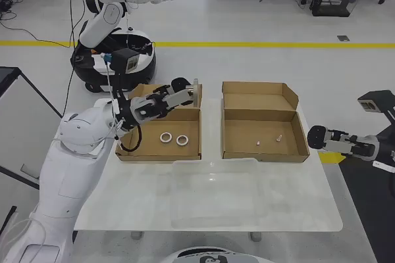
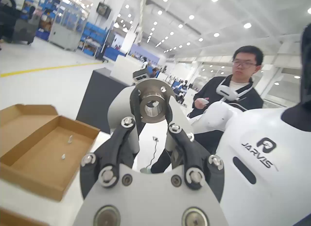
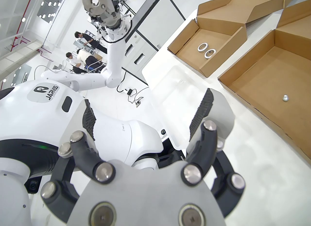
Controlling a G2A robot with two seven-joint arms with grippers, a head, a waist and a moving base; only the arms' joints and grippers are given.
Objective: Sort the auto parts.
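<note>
Metal flanged hub [image 2: 151,112], likely heavy, stiff and slick, is clamped by its barrel in your left gripper [image 2: 151,108]; your right gripper [image 3: 145,117] stands wide, empty.

Left arm [image 1: 85,131]: glossy white rounded shells are covering it. Dark joint sections and a looping black cable [image 1: 135,138] are showing along the forearm.

Left gripper [image 2: 151,112]: black linkage fingers [image 2: 121,137] are sitting on silver round-headed pins [image 2: 128,122], and a grey metal base plate [image 2: 150,195] is carrying two recessed screws.

Right gripper [image 3: 148,112]: white finger shells are wearing black ribbed pads [image 3: 203,109].

White body shell [image 3: 29,120]: it is bearing a grey patch with a dark logo and a black oval slot.
</note>
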